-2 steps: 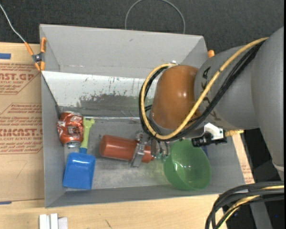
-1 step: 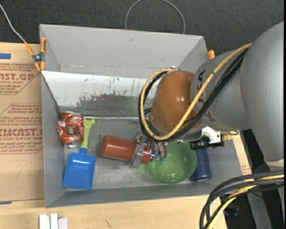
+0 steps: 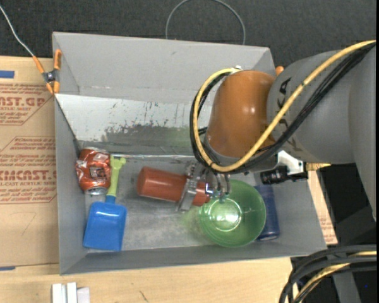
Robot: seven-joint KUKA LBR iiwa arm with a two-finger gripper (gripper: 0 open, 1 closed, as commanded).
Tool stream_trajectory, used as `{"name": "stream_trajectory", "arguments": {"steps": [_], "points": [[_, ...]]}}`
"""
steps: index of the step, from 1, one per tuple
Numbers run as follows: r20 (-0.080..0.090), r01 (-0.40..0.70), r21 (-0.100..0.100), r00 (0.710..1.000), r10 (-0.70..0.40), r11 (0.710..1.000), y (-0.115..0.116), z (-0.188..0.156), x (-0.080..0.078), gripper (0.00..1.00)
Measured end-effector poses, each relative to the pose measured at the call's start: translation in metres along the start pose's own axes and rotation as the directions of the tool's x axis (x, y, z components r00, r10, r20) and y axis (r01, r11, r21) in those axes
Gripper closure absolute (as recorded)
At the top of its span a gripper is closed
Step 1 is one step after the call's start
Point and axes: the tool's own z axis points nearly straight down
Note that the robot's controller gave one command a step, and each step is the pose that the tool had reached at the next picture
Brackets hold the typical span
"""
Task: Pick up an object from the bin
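Hanging hand (image 3: pixel 201 194) at red cylinder (image 3: pixel 159 184) right end, beside green bowl (image 3: pixel 254 219)

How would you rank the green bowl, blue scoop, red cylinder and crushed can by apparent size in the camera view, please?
1. green bowl
2. blue scoop, counting its green handle
3. red cylinder and crushed can look alike; the gripper covers the cylinder's right end, so I leave them unranked.

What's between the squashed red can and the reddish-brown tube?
The green handle of the blue scoop lies between the crushed can and the reddish-brown cylinder, in the camera view.
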Motion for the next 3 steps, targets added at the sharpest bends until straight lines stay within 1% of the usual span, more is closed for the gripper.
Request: {"name": "stream_trajectory", "arguments": {"steps": [1,2,3], "points": [[0.014,-0.033,-0.006,0.999,0.033,0.999,-0.011,0.055,-0.003,1.0],[0.001,-0.013,-0.001,1.0,0.013,1.0,-0.008,-0.002,-0.004,1.0],[0.018,-0.013,-0.007,1.0,0.013,1.0,-0.004,0.052,-0.029,1.0]]}}
